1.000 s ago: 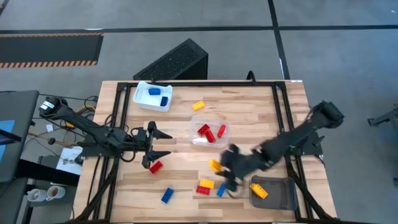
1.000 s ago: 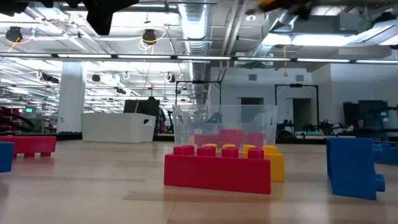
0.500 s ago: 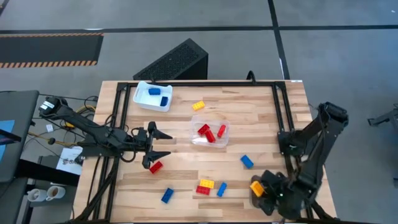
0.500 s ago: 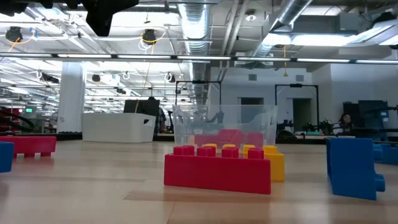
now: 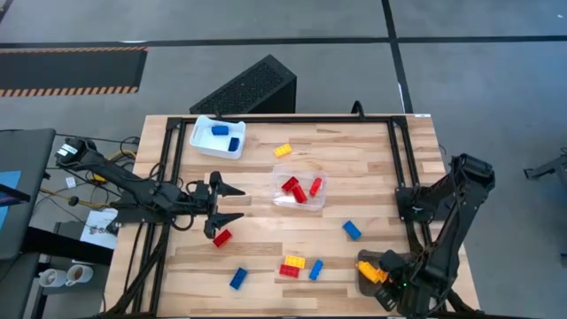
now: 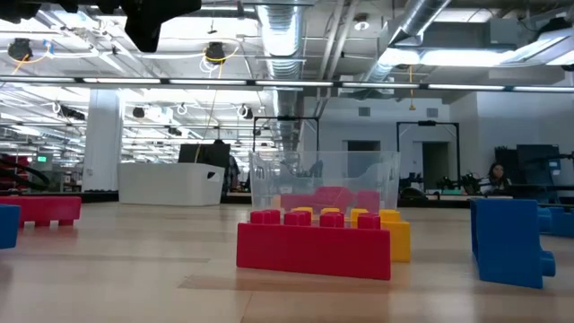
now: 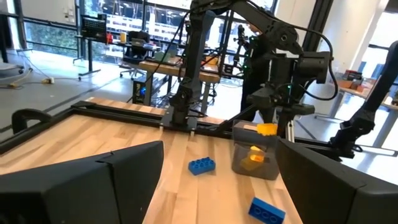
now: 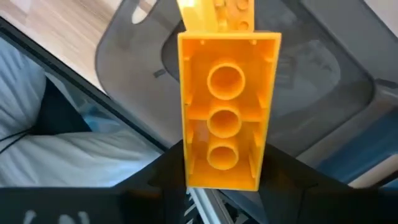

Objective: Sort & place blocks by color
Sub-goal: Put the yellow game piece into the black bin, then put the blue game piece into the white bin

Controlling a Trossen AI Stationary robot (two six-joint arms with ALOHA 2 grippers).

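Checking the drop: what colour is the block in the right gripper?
Yellow-orange block, being let go by the right gripper over the grey tray; the right wrist view shows it best.

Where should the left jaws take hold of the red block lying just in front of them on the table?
Across its two long flat sides, coming straight down from above. The red block lies flat and alone on the bare table, tilted diagonally, so the left gripper should probably turn to match that diagonal first. Nothing crowds it.

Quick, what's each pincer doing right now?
Left pincer: open, holding nothing, by a red block.
Right pincer: opening to let go of a yellow block above the grey tray.
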